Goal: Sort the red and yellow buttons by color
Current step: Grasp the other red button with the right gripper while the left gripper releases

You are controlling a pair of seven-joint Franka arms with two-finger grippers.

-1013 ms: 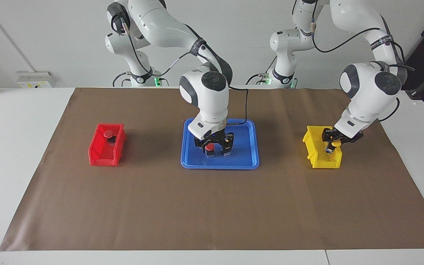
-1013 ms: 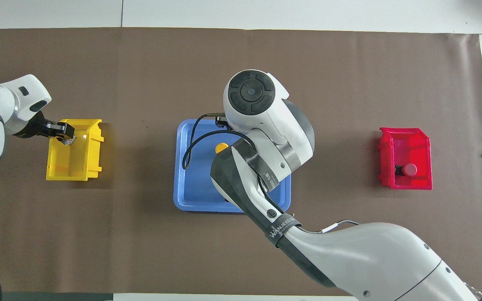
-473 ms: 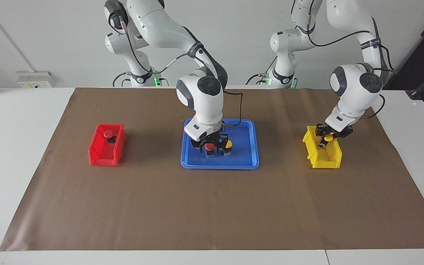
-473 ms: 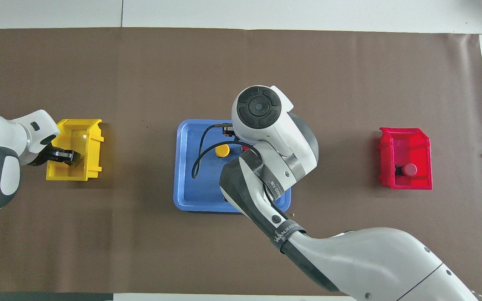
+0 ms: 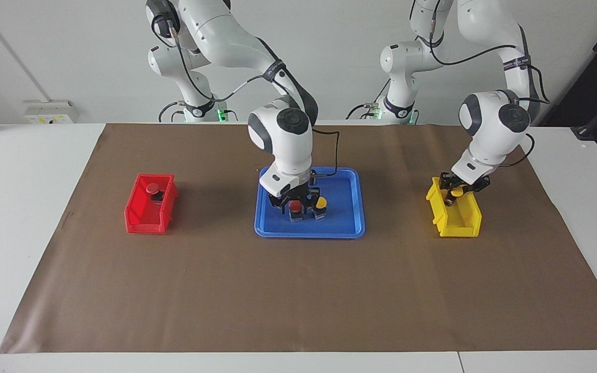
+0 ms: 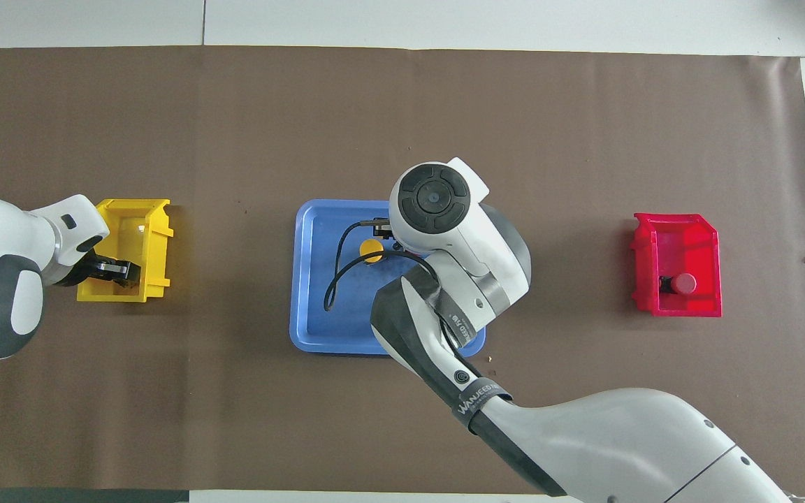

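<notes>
Over the last second our left claw carries its yellow-capped button from the outer side of the yellow bin in over the bin's end nearer the robots; it is now low over that end, clenched on the button, not yet let go. Meanwhile our right claw drops onto the blue tray mid-bench and now straddles the red-capped button, a finger on each side; we can't tell whether it has pinched yet or is just bracketing the button. The second yellow-capped button sits in the tray just beside it, toward the left arm's end, close enough that the nearer finger could nudge it. The other red-capped button already lies in the red bin, in the end nearer the robots. Our read: one of four is sorted, the first yellow is about to drop, and the last red is being picked. That leaves the tray's yellow one for the left arm once it frees up. From overhead the right arm's wrist hides the red grasp, so we judge it from the facing view only.
</notes>
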